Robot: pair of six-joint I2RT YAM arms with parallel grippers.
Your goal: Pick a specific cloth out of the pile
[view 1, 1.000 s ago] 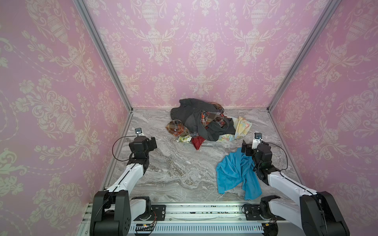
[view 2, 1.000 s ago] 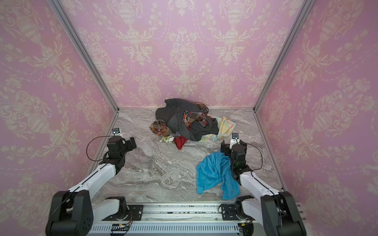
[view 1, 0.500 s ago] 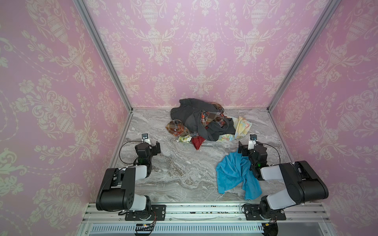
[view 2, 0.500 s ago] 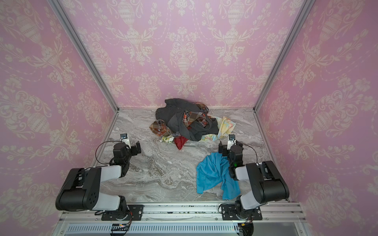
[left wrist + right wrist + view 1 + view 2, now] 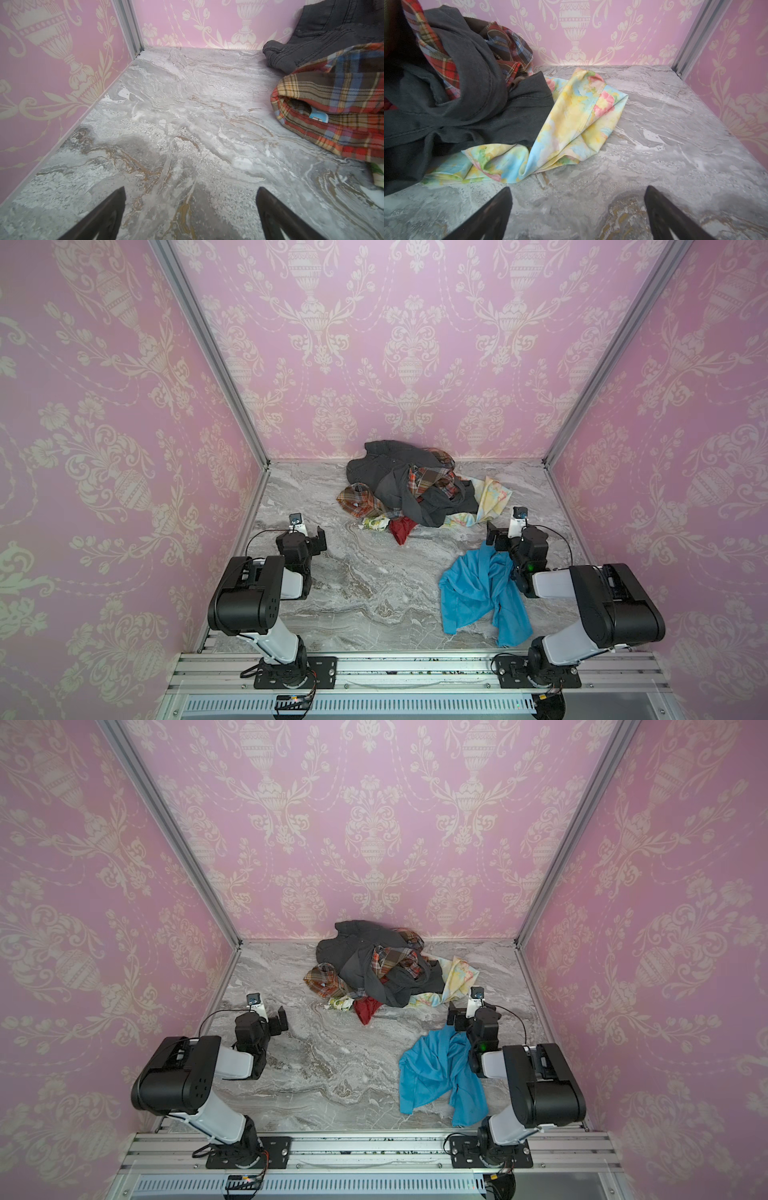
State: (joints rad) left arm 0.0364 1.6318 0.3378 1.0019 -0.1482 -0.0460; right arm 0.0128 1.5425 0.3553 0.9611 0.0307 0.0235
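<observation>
The cloth (image 5: pixel 478 597) lies crumpled in the lower right of both top views, on the marble table (image 5: pixel 374 593) and well apart from the pile (image 5: pixel 411 489) up by the back wall. The left gripper (image 5: pixel 318 536) and right gripper (image 5: pixel 496 538) both have jaws wide apart, nothing in them.

Likely trouble: the right arm (image 5: pixel 540 585) overlaps the cloth's right edge, so a careless swing could snag it and drag it along.

Long axis runs roughly up-down the frame. The bunched end points up at the right gripper, two tails toward the bottom edge.
</observation>
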